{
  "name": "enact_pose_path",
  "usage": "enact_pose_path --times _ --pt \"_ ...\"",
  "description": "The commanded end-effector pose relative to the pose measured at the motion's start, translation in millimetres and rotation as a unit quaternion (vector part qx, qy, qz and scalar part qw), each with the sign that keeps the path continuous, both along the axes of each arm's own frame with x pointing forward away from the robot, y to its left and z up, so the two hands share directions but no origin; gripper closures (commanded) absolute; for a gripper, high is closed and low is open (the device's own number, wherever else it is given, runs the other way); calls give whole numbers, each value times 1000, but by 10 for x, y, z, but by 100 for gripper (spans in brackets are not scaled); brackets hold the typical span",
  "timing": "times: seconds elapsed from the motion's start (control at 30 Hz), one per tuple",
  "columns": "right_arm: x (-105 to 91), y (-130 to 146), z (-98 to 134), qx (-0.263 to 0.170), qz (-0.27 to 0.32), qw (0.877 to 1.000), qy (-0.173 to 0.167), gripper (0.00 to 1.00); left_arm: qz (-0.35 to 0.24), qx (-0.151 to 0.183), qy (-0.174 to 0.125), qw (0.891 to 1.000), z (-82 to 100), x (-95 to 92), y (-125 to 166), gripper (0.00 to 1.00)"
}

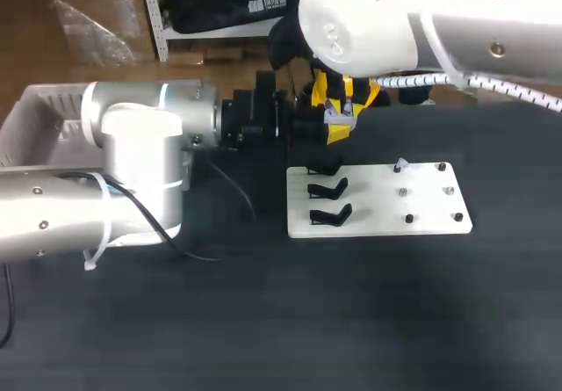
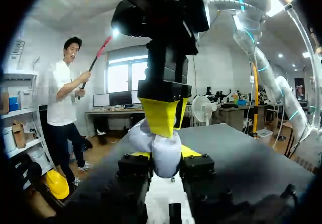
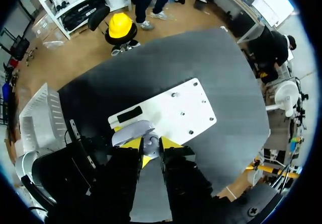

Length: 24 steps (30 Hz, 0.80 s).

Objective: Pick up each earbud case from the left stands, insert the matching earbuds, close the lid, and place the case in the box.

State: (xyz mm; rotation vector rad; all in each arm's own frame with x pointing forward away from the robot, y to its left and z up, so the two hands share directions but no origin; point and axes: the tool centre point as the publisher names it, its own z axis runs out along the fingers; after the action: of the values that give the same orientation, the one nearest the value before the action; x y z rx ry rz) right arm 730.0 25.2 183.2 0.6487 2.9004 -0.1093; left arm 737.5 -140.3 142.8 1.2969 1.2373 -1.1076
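A pale lavender earbud case [image 2: 166, 159] stands with its lid open between the fingers of my left gripper [image 2: 167, 152], which is shut on it from both sides. My right gripper [image 2: 162, 126] comes down from above, its yellow tips at the case's mouth. In the right wrist view, my right gripper [image 3: 150, 147] pinches a small pale piece, seemingly an earbud, right at the case [image 3: 132, 133]. From the head camera both grippers meet behind the white board [image 1: 421, 206], with the left gripper [image 1: 307, 132] level and the right gripper [image 1: 341, 114] pointing down.
Black stands [image 1: 330, 215] sit empty on the board's left half, and small pegs dot its right half. A white basket [image 1: 39, 123] stands at the table's far left, behind my left arm. The board [image 3: 176, 110] lies just ahead of the grippers.
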Motion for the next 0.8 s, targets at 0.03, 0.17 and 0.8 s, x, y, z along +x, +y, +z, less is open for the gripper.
enact_pose_path --times 0.03,0.17,0.8 --pt "21 23 -4 0 1 1000 1 67 4 -4 -3 1000 5 -20 5 100" --pt "-11 30 47 11 5 1000 -5 56 4 -4 -3 1000 5 -20 5 100" --pt "-607 -521 261 71 203 965 -152 31 4 -4 -3 1000 5 -20 5 100"
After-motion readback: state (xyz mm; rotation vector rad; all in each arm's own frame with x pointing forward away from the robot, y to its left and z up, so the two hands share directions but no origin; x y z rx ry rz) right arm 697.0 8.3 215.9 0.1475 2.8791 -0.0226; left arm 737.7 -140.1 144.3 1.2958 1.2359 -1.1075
